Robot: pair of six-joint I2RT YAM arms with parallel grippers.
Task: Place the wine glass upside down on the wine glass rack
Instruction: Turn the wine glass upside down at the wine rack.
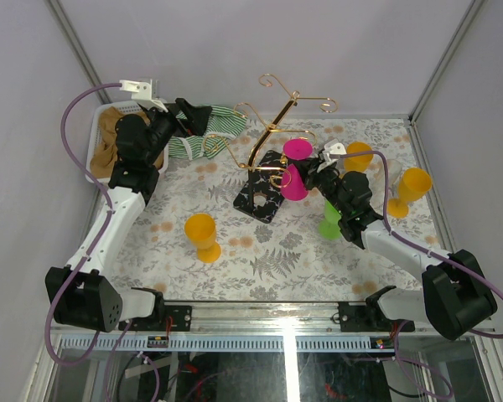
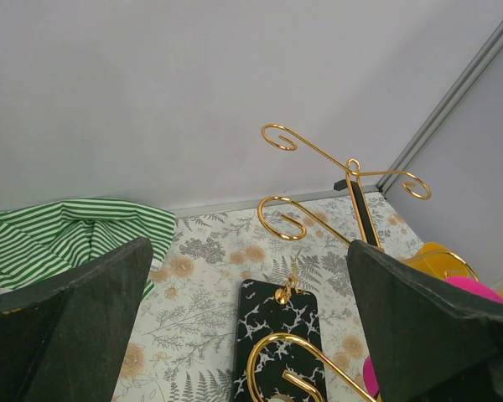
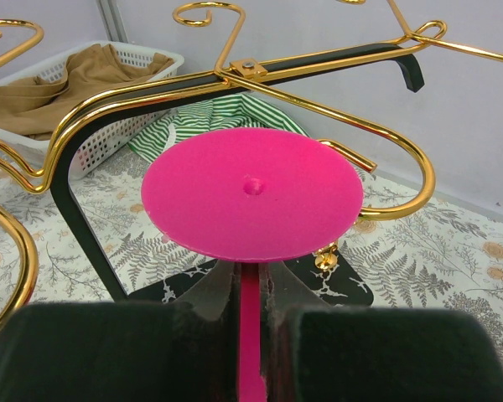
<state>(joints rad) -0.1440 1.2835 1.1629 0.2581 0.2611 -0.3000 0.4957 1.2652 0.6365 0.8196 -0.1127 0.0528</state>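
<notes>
Top view: the pink wine glass (image 1: 297, 150) is held foot-up by the right claw (image 1: 313, 172), right beside the wine glass rack (image 1: 260, 199), so the hanging step looks to be in hand. Left wrist view: the left claw (image 2: 247, 276) is spread wide, nothing gripped, pointed at the rack. Right wrist view: the stem is clamped between the pads, with the foot close to the gold arms and not yet hooked. Next, the stem probably needs to be slid between two arms.
</notes>
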